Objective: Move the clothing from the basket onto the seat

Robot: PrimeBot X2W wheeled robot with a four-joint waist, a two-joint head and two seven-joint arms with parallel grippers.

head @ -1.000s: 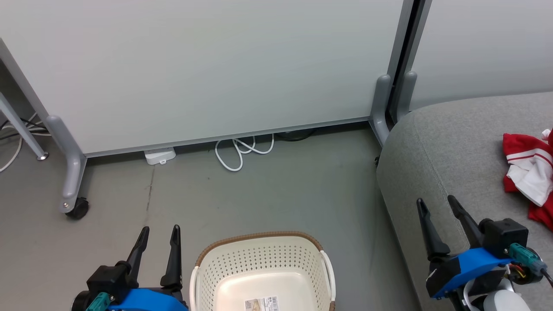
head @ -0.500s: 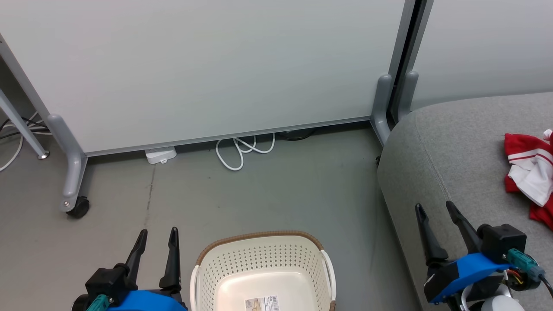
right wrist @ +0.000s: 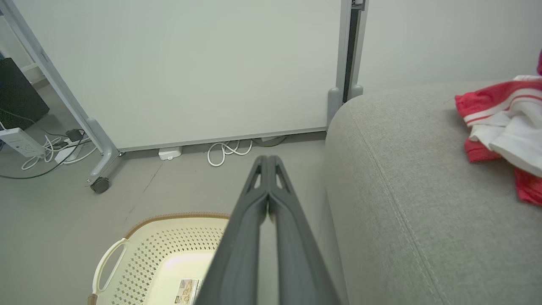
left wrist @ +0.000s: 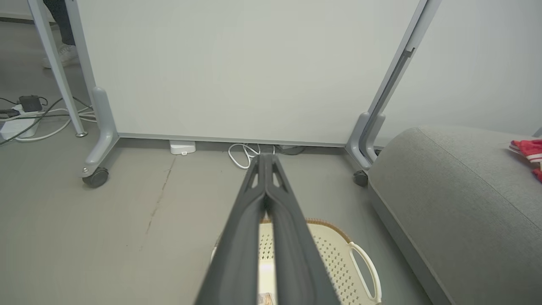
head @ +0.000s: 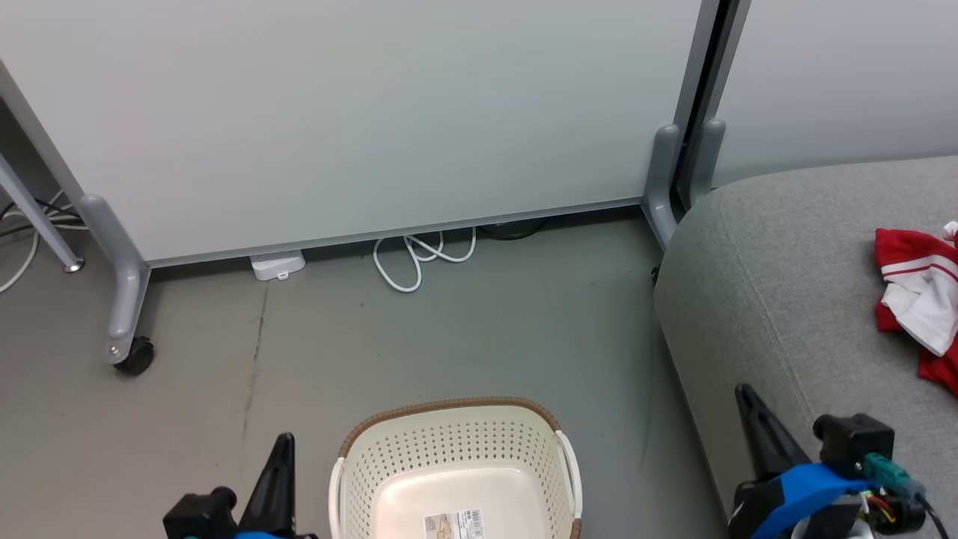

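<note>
Grey floor holds the basket; clothing lies on the seat, away from its left edge; left gripper and right gripper fingers pressed together.

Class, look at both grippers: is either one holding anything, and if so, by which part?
Nothing is held. The left gripper and right gripper are both shut on nothing. The clothing lies on the seat.

1 basket, 1 seat, 1 clothing pile, 1 coiled wht cable
</note>
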